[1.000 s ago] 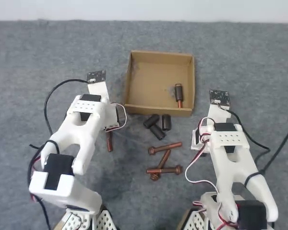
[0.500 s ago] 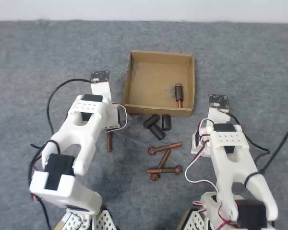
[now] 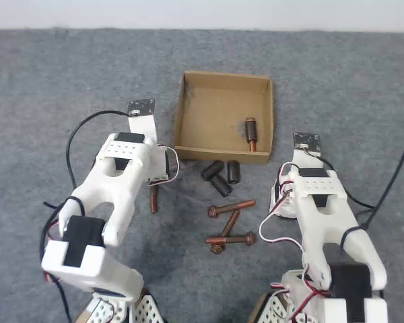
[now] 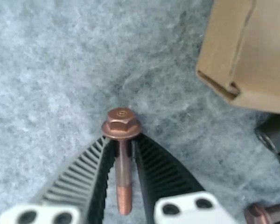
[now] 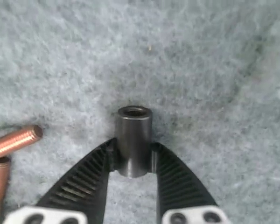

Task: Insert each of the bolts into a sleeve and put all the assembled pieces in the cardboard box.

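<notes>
Pinching a copper-coloured hex-head metal bolt by the shank just under its head, between the ribbed black fingers of the left gripper, low over the grey felt-like worktop and just off the near left corner of the open brown cardboard box; lifted or resting there, cannot tell. Likewise clamping a short black cylindrical sleeve in the fingers of the right gripper, bore facing away from the wrist, off the box's near right corner. Already in the box: one assembled piece. Lying between the arms: three loose sleeves close to the box's front wall and three loose bolts on the robot's side of them. Probably about to bring bolt and sleeve together. Could go wrong in the alignment: holds the bolt with the threaded end toward the left wrist and the head outward, so needs turning before meeting the bore. Could jam the thread on the sleeve's rim if brought in tilted, or twist either round part in its narrow grip and drop it. Could also knock the loose pieces aside when crossing the middle low. Compared with a second ago: right arm re-angled slightly, with its wrist drawn a touch back toward the robot; left wrist nudged a little toward the box; held bolt, loose parts and box in the same places.
</notes>
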